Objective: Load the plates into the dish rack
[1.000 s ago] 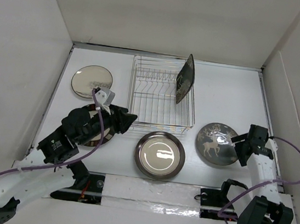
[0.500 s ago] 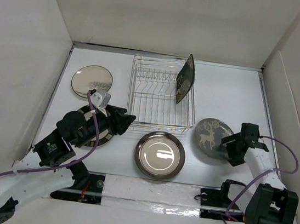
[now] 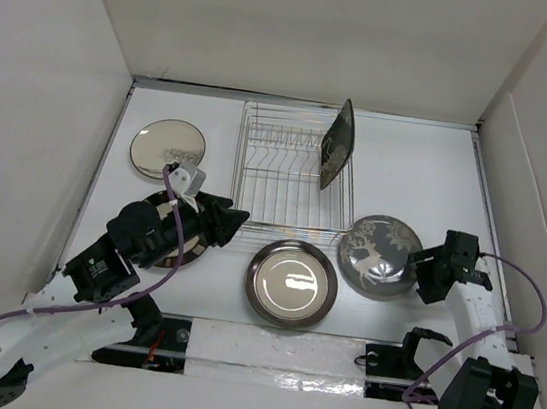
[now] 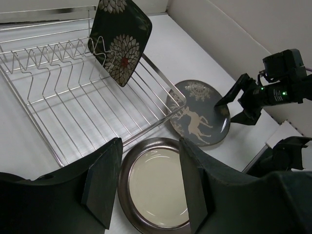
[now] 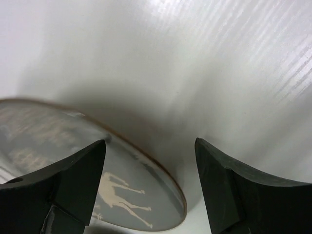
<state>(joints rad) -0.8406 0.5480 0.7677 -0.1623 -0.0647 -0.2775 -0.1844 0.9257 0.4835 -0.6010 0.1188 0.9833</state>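
At the far centre of the worktop (image 3: 419, 173) sits the dish rack (image 3: 295, 182), a silver wire frame with rows of upright prongs. One plate is loaded: the dark floral plate (image 3: 336, 144) stands on edge at the rack's right side. Its long axis is roughly upright, and its flowered face is turned toward the left arm's side, as the left wrist view shows.

Off the rack's near right corner, the grey deer plate (image 3: 380, 256) lies face up on the worktop. Its left rim is just beside the rack's corner wire. The cream plate (image 3: 290, 282), brown-rimmed, lies flat in front of the rack's near edge, close to the deer plate on its left. A further round plate (image 3: 168, 147) lies flat to the left of the rack, right beside another plate.

The right end effector (image 3: 429, 270) is at the deer plate's right rim with its jaws spread wide. The right wrist view shows the rim passing beneath the gap, and no clamping contact is evident.

The left end effector (image 4: 148, 180) is also spread open and holds nothing. It hangs above the near left corner of the rack and points toward the cream plate.
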